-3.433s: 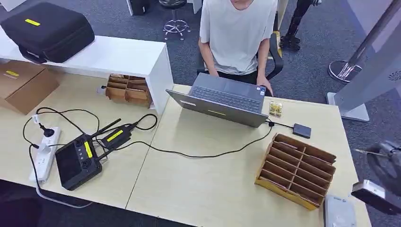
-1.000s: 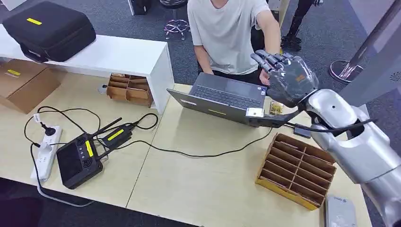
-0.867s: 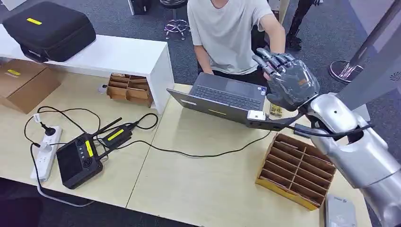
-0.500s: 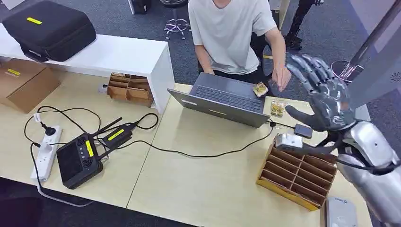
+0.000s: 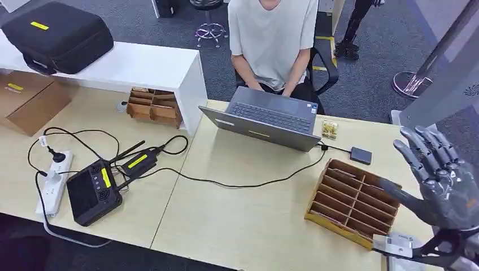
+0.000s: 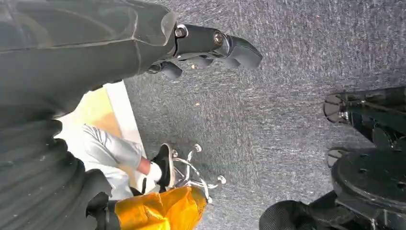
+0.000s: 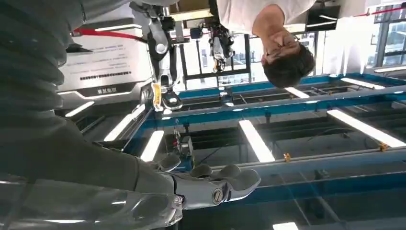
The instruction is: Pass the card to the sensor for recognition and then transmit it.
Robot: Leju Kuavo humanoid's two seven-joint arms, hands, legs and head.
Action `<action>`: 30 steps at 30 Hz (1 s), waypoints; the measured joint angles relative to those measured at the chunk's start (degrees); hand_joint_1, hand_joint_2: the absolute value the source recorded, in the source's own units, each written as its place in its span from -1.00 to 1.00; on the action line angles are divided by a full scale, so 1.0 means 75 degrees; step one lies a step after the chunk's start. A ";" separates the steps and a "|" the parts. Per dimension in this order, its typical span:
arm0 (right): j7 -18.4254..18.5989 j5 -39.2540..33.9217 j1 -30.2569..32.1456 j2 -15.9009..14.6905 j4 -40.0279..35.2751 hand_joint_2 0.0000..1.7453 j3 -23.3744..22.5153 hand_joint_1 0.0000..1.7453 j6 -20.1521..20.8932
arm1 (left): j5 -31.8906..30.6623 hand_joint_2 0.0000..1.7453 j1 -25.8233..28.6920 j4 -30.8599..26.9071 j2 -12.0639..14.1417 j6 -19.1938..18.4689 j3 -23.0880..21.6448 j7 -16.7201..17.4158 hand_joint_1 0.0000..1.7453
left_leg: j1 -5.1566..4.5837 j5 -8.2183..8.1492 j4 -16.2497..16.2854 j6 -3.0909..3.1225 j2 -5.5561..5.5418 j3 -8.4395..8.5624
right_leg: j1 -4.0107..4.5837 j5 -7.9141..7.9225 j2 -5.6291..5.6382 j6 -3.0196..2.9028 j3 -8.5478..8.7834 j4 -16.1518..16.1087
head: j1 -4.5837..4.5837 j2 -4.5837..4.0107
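Note:
My right hand (image 5: 439, 179) hovers over the table's near right corner, beside the cardboard organiser (image 5: 353, 203), fingers spread and holding nothing. In the right wrist view its fingers (image 7: 215, 184) are stretched out and empty against the ceiling. The small dark sensor box (image 5: 360, 155) lies on the table right of the laptop (image 5: 265, 117), wired to it. A small yellowish packet (image 5: 329, 130) lies beside the laptop. The person (image 5: 274, 34) sits behind it with both hands in the lap. My left hand (image 6: 210, 45) hangs over the grey floor, empty.
A grey device (image 5: 402, 248) sits at the table's near right corner. A black controller (image 5: 93, 192), cables and a power strip (image 5: 53, 180) lie at the left. A second cardboard organiser (image 5: 153, 107), a brown box (image 5: 28, 101) and a black case (image 5: 56, 36) stand beyond.
My right hand has drawn back from the person near the laptop to the near right corner, now empty. The person took the small card and lowered both hands to the lap.

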 joint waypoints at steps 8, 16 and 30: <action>-0.0070 -0.0003 0.0552 -0.0123 -0.0286 1.00 -0.0324 -1.00 -0.0091 | 0.0216 1.00 0.0052 -0.0067 0.0000 0.0134 -0.0108 0.0102 -1.00 | 0.0000 0.0003 0.0002 0.0002 -0.0025 0.0007 | 0.0000 -0.0002 -0.0021 0.0005 -0.0003 -0.0002 | 0.0003 0.0000; -0.0469 -0.0061 0.3024 -0.0286 -0.1057 1.00 -0.1640 -1.00 -0.0717 | 0.0967 1.00 0.0427 -0.0259 0.0000 0.0618 -0.0466 0.0449 -1.00 | -0.0003 -0.0011 0.0000 0.0005 -0.0030 -0.0011 | -0.0003 -0.0014 -0.0028 0.0005 -0.0002 -0.0003 | 0.0003 0.0000; 0.0094 -0.0644 0.4923 -0.0883 -0.1638 1.00 -0.2798 -1.00 0.1102 | 0.1408 1.00 0.0707 -0.0528 0.0000 0.0854 -0.0770 0.0763 -1.00 | -0.0004 -0.0018 -0.0001 -0.0006 -0.0009 0.0002 | -0.0004 -0.0014 -0.0008 0.0003 -0.0009 -0.0003 | 0.0003 0.0000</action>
